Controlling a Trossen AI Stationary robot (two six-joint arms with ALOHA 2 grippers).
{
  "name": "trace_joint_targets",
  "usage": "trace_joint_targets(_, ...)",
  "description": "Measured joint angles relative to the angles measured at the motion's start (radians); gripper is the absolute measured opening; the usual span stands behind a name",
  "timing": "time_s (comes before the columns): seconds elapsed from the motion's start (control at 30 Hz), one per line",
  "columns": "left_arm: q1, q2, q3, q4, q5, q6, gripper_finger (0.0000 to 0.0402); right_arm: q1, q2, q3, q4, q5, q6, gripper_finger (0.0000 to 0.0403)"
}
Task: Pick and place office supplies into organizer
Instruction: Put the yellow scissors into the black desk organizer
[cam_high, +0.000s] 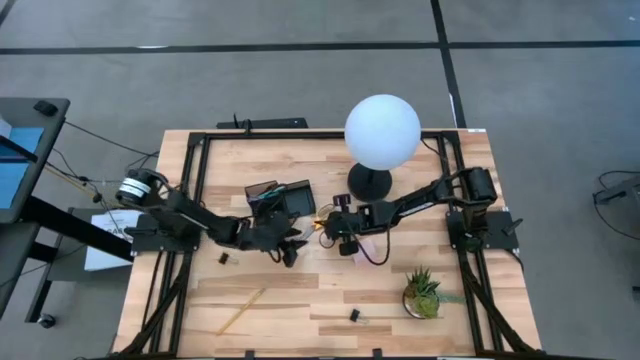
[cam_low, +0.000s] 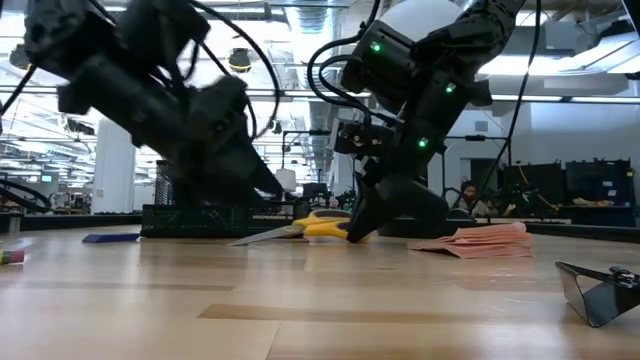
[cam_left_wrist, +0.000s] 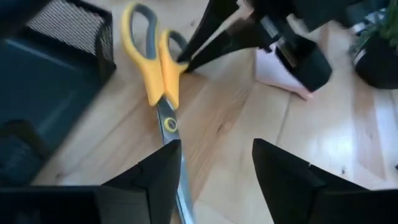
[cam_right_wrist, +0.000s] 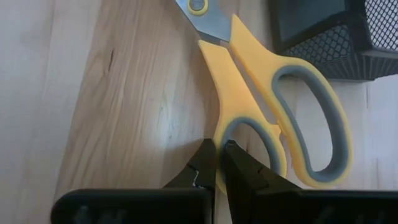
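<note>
the right gripper (cam_right_wrist: 216, 163) was closed narrowly on the rim of one yellow handle loop of the scissors (cam_right_wrist: 261, 93), which lay flat on the table (cam_high: 330, 290) near its centre. the left gripper (cam_left_wrist: 214, 165) was half open over the scissor blades, one finger (cam_left_wrist: 158, 171) just beside the blade, nothing held. the organizer (cam_high: 285, 198) was positioned just beside the scissors, toward the table's far edge. the pink sticky-note pad (cam_low: 480, 240) was located under the right arm. a yellow pencil (cam_high: 240, 310) was located near the front left corner.
</note>
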Motion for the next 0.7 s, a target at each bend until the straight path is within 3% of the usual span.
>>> trace_joint_targets(0.2,0.047,0.078,0.033,0.0,0.041,0.014,0.0195,0.003,0.0,0.0,0.009,0.001,0.0,0.0007)
trace_joint_targets(0.5,0.1,0.077,0.032,-0.027,0.063,0.029,0.0195,0.004,0.0,0.0,0.013,0.0,0.001,0.0007)
trace_joint_targets(0.7,0.129,0.076,0.032,-0.029,0.149,0.029,0.0195,0.004,0.0,0.001,0.026,-0.002,0.001,0.0007)
